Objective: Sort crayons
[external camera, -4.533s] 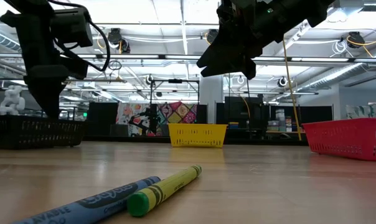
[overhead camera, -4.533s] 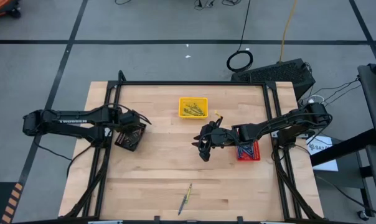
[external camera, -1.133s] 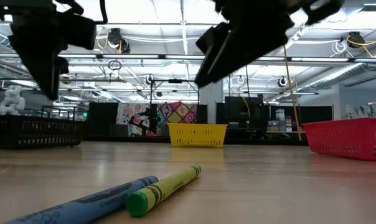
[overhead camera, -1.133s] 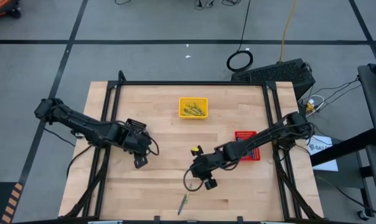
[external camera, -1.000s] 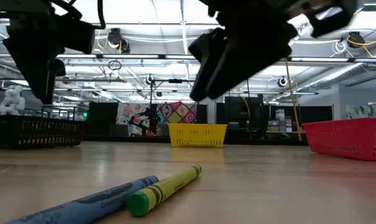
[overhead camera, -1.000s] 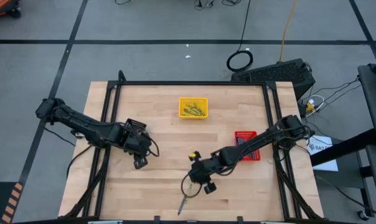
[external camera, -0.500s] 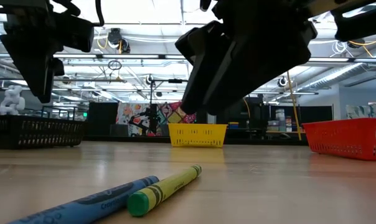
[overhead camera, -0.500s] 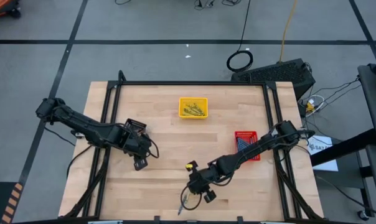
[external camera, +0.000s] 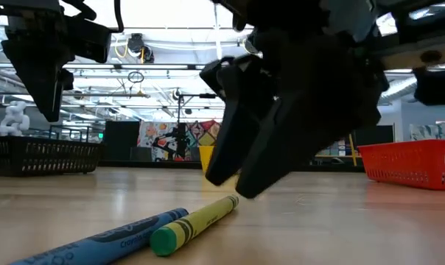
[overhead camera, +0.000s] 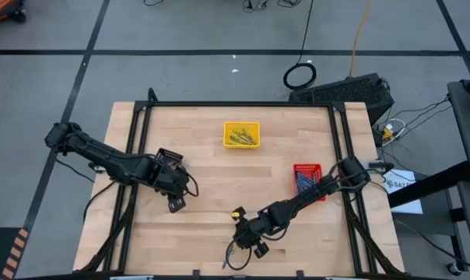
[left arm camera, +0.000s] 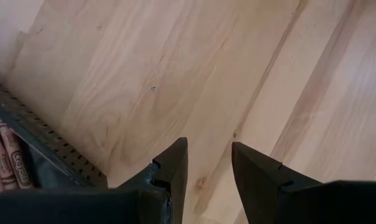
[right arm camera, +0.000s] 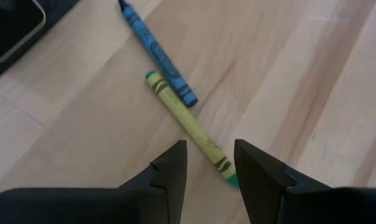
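Crayons on the wooden surface (overhead camera: 212, 179): two loose ones lie near its front edge, side by side and touching along part of their length. The blue crayon (right arm camera: 157, 54) has a paper wrapper with dark print and a dark pointed tip. The yellow crayon (right arm camera: 188, 127) has a yellow wrapper with green ends showing and black print near one end. In the low view the pair lies close to the camera, the blue one (external camera: 108, 239) on the near side and the yellow one (external camera: 194, 224) angled away toward the middle of the surface.

Right gripper (overhead camera: 247, 243) is stretched out low over the front part of the surface, directly above the loose pair. Its fingers (right arm camera: 169, 171) are spread and hold nothing; in the wrist view the yellow crayon runs into the gap between them. No contact visible.

Left gripper (overhead camera: 175, 202) hangs above the left part of the surface, fingers (left arm camera: 169, 171) spread, nothing between them, bare wood below. Edge of the black tray (left arm camera: 48, 149) shows beside it, with brown crayons (left arm camera: 10, 158) inside.

Sorted so far, from the high view: yellow tray (overhead camera: 242, 134) at the rear centre holds yellowish crayons; red tray (overhead camera: 306, 180) at the right, partly under the right arm, holds blue ones. Black tray mostly hidden under the left arm in the high view.
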Robot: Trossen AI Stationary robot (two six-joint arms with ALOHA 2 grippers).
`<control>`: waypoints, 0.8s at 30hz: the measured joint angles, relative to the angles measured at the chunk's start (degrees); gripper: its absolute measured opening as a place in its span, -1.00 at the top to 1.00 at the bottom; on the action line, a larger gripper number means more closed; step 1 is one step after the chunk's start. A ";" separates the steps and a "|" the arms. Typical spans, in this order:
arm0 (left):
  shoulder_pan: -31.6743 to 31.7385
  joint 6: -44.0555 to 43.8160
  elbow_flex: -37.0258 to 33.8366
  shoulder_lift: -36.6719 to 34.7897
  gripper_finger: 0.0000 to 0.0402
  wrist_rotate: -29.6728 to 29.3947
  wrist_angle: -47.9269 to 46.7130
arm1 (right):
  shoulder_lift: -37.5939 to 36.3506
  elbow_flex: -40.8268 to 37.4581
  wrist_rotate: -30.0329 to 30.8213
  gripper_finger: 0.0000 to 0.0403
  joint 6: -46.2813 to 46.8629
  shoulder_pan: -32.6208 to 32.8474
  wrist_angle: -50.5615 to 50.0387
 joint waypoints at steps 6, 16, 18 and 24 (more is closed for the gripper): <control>0.00 0.01 0.00 0.00 0.36 -0.54 0.39 | -0.06 0.08 0.94 0.41 0.08 -0.02 -0.11; 0.00 -0.03 0.00 0.00 0.36 -1.01 0.57 | 1.97 0.11 -1.87 0.41 1.48 0.18 3.54; 0.00 -0.03 0.00 0.00 0.36 -1.01 1.00 | 2.65 0.10 -0.70 0.41 0.64 0.28 3.32; 0.00 -0.01 0.00 -0.01 0.36 -1.01 1.29 | 2.76 0.15 -0.68 0.41 1.19 0.12 2.06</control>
